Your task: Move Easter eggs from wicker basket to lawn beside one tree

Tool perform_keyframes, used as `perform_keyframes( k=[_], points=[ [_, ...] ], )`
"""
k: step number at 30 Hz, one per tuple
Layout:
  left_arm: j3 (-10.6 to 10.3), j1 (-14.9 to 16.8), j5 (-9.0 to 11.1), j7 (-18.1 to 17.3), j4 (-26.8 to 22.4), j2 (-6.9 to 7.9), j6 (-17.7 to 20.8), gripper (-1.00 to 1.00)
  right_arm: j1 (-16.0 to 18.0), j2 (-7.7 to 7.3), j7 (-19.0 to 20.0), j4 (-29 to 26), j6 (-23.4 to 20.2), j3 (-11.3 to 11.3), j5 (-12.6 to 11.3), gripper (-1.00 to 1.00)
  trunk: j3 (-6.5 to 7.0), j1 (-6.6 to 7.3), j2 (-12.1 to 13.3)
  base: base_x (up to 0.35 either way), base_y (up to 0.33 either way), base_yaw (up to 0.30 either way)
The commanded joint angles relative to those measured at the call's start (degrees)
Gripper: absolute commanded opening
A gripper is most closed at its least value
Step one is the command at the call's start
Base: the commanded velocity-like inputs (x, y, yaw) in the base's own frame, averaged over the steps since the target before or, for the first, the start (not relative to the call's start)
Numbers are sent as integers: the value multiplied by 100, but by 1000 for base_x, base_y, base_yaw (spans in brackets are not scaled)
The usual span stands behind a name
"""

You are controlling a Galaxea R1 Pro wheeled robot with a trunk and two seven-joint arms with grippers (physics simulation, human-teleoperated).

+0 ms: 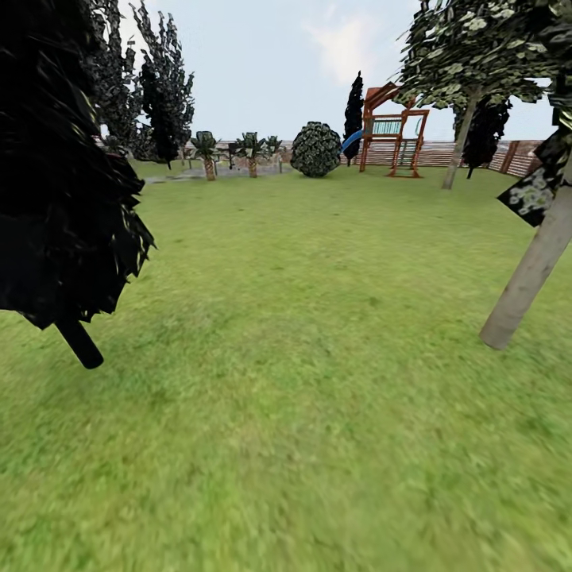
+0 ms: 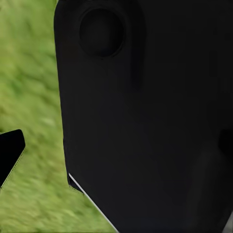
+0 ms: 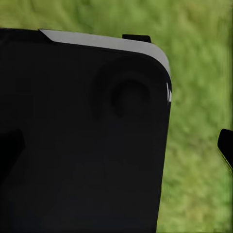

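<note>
The Easter eggs and the wicker basket are out of view. The lawn (image 1: 302, 334) stretches wide and green ahead of me in the head view. A pale grey-brown tree trunk (image 1: 528, 270) leans up from the grass at the right. In the left wrist view a black part of my own body stands close in front, with grass beside it and a dark fingertip (image 2: 10, 154) at each edge. The right wrist view looks much the same, with one dark fingertip (image 3: 226, 146) over grass. Both views show that the jaws are open.
A dark conifer (image 1: 63, 183) hangs close at the left. Far back stand short palms (image 1: 209, 151), a round bush (image 1: 315, 148), a wooden play frame with a blue slide (image 1: 391, 131), a thin-trunked leafy tree (image 1: 459, 147) and a brown slatted fence (image 1: 520, 155).
</note>
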State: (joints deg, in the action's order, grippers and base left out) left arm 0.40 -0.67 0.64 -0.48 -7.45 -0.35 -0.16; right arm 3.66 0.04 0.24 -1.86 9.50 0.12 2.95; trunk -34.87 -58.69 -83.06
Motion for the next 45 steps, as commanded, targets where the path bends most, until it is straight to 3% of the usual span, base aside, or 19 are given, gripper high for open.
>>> perform_keyframes(
  k=[1,45],
  points=[
    [4,-4,6,-5,-11,0,-2,100,3,1,4,5,17,-4,36,100,-4,-4,-2,340,0,0],
    [4,-5,6,-5,-11,0,-2,100,3,12,11,13,17,0,65,100,-4,-4,-2,340,0,0]
  ],
)
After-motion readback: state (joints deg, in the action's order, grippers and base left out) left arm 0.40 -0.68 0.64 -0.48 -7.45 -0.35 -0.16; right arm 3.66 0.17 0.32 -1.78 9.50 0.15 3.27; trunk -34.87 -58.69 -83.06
